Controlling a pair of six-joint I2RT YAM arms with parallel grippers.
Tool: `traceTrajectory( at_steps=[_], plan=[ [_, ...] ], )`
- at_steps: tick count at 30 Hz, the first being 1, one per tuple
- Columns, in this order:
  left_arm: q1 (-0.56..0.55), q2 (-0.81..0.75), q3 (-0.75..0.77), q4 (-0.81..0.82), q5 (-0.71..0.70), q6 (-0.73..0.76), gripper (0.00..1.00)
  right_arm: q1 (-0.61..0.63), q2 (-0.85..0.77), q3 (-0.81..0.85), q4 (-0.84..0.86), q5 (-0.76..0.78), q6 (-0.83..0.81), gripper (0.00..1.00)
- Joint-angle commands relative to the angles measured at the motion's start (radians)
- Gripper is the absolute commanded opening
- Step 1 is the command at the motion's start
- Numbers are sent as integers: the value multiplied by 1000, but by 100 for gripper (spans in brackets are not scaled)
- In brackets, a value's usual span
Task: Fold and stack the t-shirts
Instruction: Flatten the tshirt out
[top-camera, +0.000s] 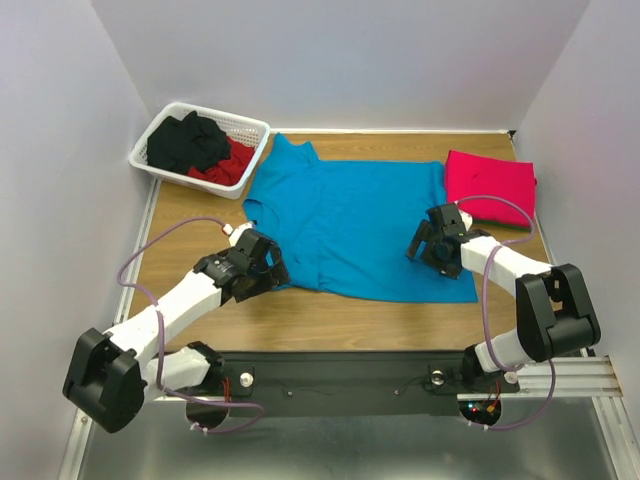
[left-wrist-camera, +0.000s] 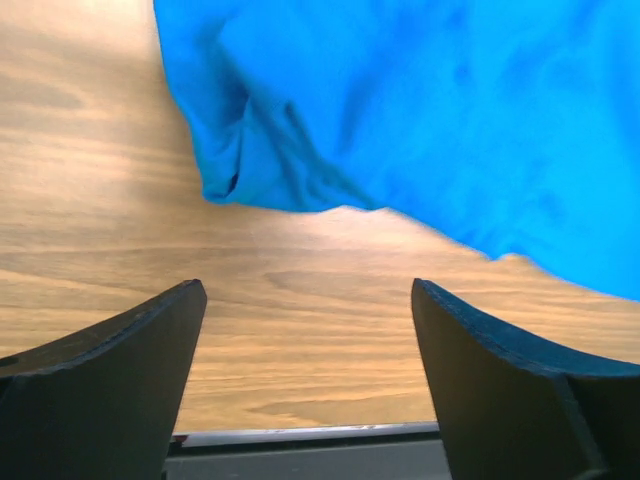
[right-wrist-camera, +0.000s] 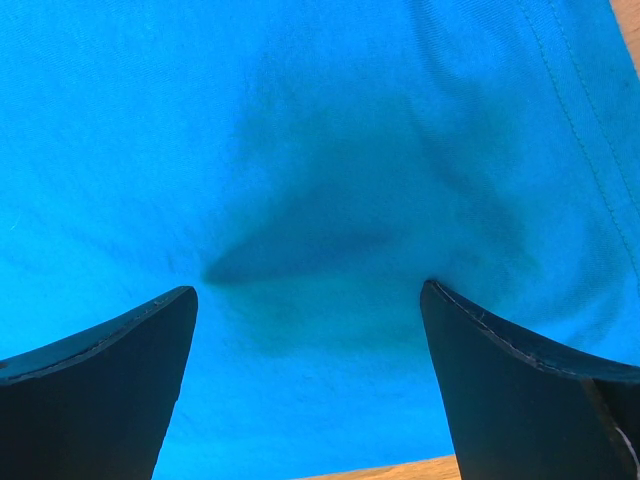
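Wood-grain tabletop (top-camera: 350, 325), pale lilac-white walls (top-camera: 350, 60) on three sides, black bar (top-camera: 340, 375) across the near edge, aluminium rail (top-camera: 585, 378) near right, grey metal sheet (top-camera: 330, 450) below, soft even light

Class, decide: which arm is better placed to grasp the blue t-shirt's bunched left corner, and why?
Probably the left. The left gripper is open, with the bunched corner of the blue t-shirt just ahead of it; the right gripper hovers open over the shirt's opposite side.

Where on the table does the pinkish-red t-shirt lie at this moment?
In the top view, the pinkish-red t-shirt lies at the far right corner of the table, just beside the right edge of the spread blue t-shirt.
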Motion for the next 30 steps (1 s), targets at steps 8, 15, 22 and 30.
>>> traceTrajectory(
  at_steps=[8, 15, 22, 30],
  plan=[
    [27, 345, 345, 24, -182, 132, 98, -21, 11, -59, -20, -22, -23, 100],
    [36, 536, 426, 76, -99, 172, 86, -27, 4, -62, -20, -24, -26, 100],
    [36, 594, 406, 79, -100, 151, 48, -27, 12, -59, -19, -24, -26, 100],
    [33, 518, 388, 46, -120, 132, 0, -30, 17, -59, -20, -22, -26, 100]
  ],
)
